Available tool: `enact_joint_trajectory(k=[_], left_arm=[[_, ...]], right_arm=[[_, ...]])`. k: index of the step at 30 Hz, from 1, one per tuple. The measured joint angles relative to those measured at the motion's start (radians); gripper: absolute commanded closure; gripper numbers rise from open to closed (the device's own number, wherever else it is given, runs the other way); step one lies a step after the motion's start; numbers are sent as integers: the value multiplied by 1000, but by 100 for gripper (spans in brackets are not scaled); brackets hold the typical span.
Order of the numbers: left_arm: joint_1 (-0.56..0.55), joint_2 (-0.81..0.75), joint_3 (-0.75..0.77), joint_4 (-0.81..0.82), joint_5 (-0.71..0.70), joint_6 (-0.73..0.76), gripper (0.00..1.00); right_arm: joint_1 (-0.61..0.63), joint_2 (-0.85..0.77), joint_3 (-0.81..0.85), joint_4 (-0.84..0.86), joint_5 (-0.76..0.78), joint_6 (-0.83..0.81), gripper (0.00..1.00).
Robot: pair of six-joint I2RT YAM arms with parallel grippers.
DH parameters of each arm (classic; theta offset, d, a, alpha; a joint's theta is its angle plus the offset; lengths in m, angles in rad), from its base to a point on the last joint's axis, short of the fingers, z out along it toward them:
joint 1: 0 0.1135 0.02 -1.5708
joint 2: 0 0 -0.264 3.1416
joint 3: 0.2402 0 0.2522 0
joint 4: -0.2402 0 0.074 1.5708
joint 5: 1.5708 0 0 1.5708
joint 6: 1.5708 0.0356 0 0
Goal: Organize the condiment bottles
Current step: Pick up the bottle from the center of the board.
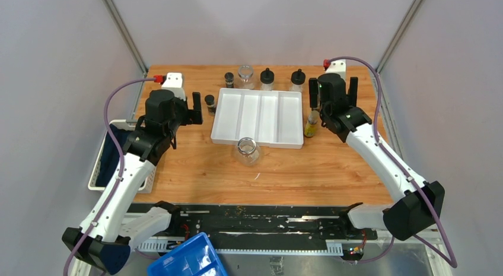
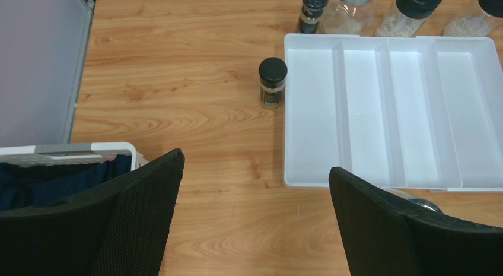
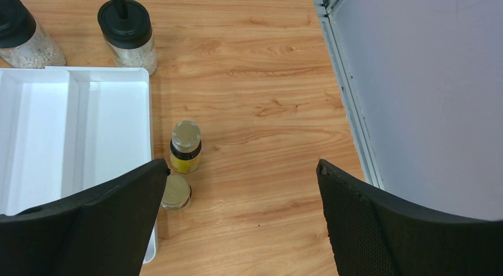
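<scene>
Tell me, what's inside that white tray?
Nothing visible: the white tray shows four bare compartments. A clear jar standing in front covers a bit of its near rim.

White divided tray (image 1: 259,117) on wooden table (image 1: 196,169), white basket (image 1: 98,169) at left, blue bin (image 1: 187,259) nearest

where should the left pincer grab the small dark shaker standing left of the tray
Probably the body just under the black cap, from above: the shaker stands upright, close to the tray's left wall, so the open left pincer's fingers fit best on its near and far sides.
</scene>
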Motion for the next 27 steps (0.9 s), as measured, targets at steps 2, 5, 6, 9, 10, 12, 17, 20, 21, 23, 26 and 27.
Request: enact_joint_trajectory(k=[2,5,6,9,10,12,17,20,21,23,26,27], left_arm=[[0,-1,0,3,-3,-1,0],[0,0,0,3,-19,-9,0],[0,0,0,3,-24,-13,0],[0,13,2,-1,-46,-36,0],[0,22,3,-4,-57,-47,0],[0,37,3,-11,-73,-65,0],[11,39,-6,-15,-72,-107,0],[18,42,-2,-23,-71,-121,0],[20,50,6,-35,-72,-124,0],[21,73,24,-52,-72,-129,0],[21,103,37,-64,-72,-132,0],[22,109,37,-72,-72,-133,0]], right_arm=[[0,-1,-4,11,0,-11,0],[0,0,-2,31,3,-19,0],[0,2,2,31,4,-20,0],[0,15,20,26,11,-21,0],[0,22,32,25,15,-19,1],[0,33,51,22,24,-15,3],[-2,65,100,-14,31,31,19],[-18,105,148,-62,14,86,21],[-27,119,162,-77,0,111,22],[-39,137,171,-96,-17,144,23],[-51,174,179,-137,-38,193,25],[-53,191,184,-150,-48,209,25]])
